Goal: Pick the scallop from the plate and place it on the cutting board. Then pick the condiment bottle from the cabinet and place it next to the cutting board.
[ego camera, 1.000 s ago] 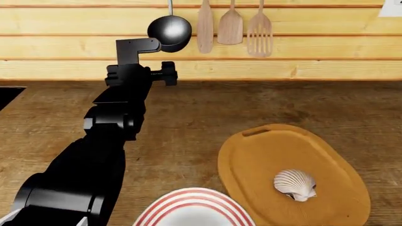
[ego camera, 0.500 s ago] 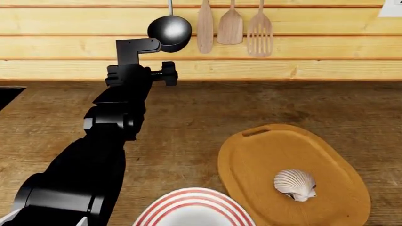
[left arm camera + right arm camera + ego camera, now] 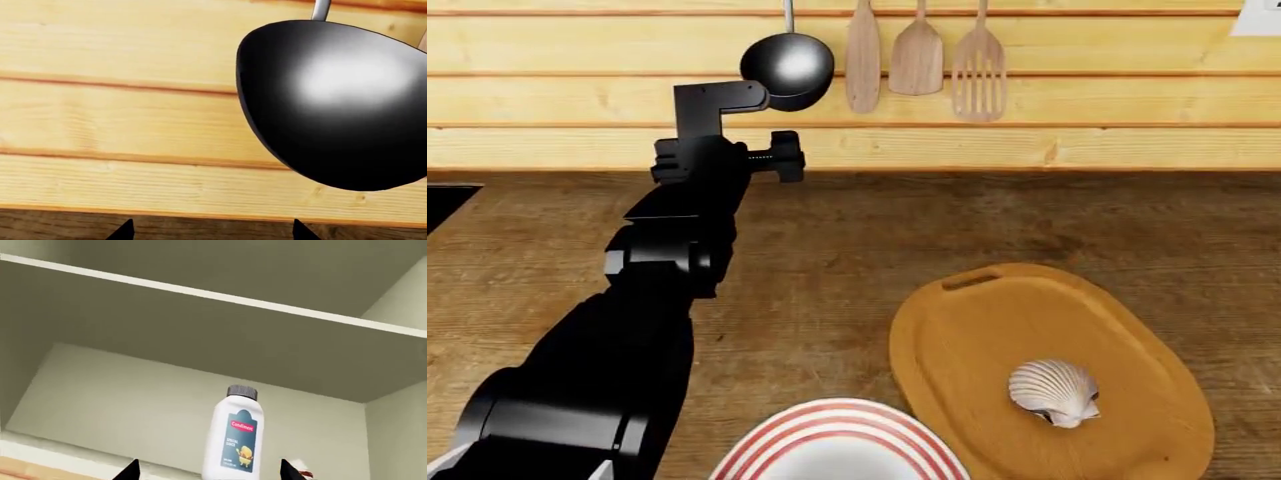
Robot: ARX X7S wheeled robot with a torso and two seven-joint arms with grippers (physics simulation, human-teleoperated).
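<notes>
- The plate lies nearest, at the head view's lower edge
- Just beside it, the cutting board carries the scallop
- The left gripper, jaws spread, faces the hanging ladle
- The right gripper, jaws spread, frames the condiment bottle upright in the cabinet

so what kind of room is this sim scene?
Most likely a kitchen: ladle and wooden spatulas hang on a plank wall, a cutting board sits on the wooden counter, a condiment bottle in a cabinet.
</notes>
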